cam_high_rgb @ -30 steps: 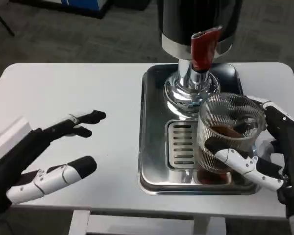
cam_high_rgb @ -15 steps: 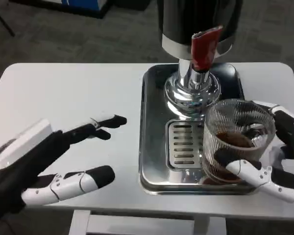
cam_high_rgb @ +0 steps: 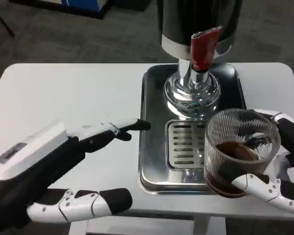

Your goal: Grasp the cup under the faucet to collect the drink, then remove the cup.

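My right hand [cam_high_rgb: 278, 166] grips a ribbed clear glass cup [cam_high_rgb: 239, 149] with dark brown drink in its lower part. The cup is lifted, over the front right corner of the steel drip tray [cam_high_rgb: 154, 161], in front and to the right of the faucet. The dispenser's chrome base [cam_high_rgb: 191, 93] and red tap lever [cam_high_rgb: 203, 48] stand at the back of the tray. My left hand [cam_high_rgb: 63, 171] is open, its fingers spread, over the table left of the tray; one fingertip reaches the tray's left rim.
The slotted drain grate [cam_high_rgb: 183, 143] lies in the tray's middle, bare. The dispenser's black body [cam_high_rgb: 196, 19] rises at the top. White tabletop [cam_high_rgb: 68, 93] spreads to the left; its front edge is close below both hands.
The right hand has carried the cup further forward and right, away from the faucet. The left hand has moved rightward and nearer, toward the tray.
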You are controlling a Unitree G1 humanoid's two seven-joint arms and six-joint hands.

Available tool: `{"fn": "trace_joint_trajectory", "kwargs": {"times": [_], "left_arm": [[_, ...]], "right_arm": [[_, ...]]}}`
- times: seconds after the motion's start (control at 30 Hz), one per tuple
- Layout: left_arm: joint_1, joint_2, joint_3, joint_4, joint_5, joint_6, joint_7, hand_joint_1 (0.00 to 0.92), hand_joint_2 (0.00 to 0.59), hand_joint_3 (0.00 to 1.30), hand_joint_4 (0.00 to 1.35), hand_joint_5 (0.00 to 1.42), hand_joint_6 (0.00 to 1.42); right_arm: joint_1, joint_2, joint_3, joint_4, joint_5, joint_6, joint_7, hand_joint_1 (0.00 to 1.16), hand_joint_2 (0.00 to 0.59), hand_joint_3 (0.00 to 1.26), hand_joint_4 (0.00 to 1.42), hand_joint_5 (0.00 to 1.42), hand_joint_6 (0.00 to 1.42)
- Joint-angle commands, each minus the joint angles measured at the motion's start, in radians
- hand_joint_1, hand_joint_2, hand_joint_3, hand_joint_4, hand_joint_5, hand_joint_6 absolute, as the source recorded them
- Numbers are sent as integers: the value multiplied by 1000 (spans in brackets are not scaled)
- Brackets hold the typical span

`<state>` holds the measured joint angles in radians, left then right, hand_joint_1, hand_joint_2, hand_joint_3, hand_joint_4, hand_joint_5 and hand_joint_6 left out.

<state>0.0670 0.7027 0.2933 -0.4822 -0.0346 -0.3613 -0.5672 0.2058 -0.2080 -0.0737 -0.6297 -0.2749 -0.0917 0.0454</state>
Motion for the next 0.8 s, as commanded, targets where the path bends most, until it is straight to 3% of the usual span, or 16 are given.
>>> {"fn": "trace_joint_trajectory", "kwargs": {"times": [0.03,0.8], "left_arm": [[25,11,6,-25,-10,-4,-17,0,88,163,101,201,181],[90,8,26,-107,-1,-19,-28,0,85,163,97,190,176]], "right_arm": [[25,-2,-19,-69,41,-36,16,898,186,1113,1299,1424,1424],[94,-11,-70,-132,77,-37,78,896,190,1125,1298,1424,1424]]}}
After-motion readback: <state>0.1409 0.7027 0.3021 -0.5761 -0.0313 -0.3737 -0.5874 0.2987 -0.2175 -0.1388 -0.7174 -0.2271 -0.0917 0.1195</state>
